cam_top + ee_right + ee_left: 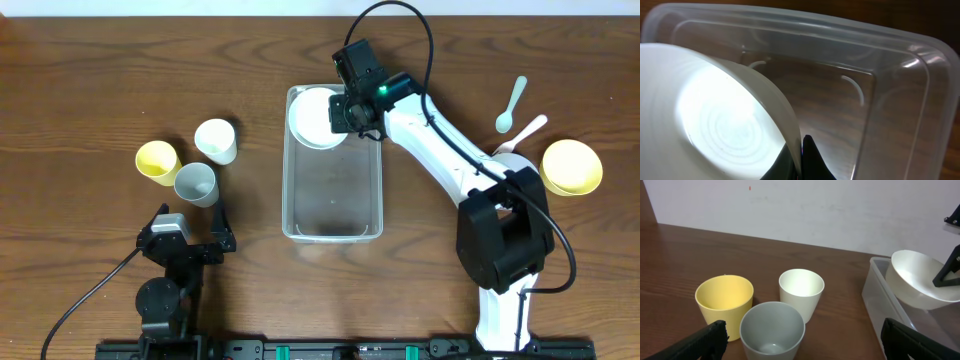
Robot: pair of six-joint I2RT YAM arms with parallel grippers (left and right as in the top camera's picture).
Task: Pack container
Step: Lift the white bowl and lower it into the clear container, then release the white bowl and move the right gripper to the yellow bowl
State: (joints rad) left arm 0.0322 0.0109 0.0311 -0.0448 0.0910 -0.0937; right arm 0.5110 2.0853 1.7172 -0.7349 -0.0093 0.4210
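Container | wood table (white wall behind) | right tool pinches bowl | left tool wide

In the right wrist view the white bowl runs off at 9 and 6 o'clock; overhead, the right gripper hides its 3 o'clock rim.

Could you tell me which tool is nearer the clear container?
Right. The right tool, shut on the white bowl, is over the far end of the container; the left tool sits apart beside the cups.
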